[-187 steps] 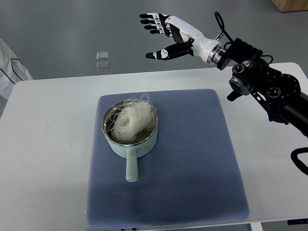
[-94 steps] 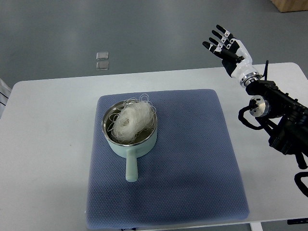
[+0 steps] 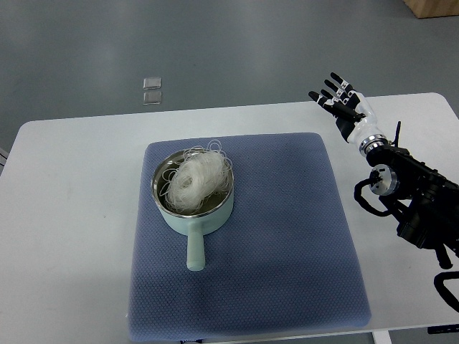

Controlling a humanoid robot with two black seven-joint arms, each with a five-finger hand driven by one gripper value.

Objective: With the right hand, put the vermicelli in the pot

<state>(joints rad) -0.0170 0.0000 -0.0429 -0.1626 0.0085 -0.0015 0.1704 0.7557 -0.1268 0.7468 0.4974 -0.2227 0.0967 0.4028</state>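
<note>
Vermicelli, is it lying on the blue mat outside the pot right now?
No, the vermicelli sits piled inside the pot, which stands on the blue mat.

Bright, even overhead light here, sharp across the whole frame. My white rectangular table (image 3: 86, 215) shows mild glare, the mint-green metal pot (image 3: 192, 208) throws only a soft shadow on the blue textured mat (image 3: 287, 244). No blur anywhere.

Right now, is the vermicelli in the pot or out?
In. The vermicelli sits heaped inside the pot, a few loops hanging over the rim. The right robot hand is open, holding nothing.
</note>
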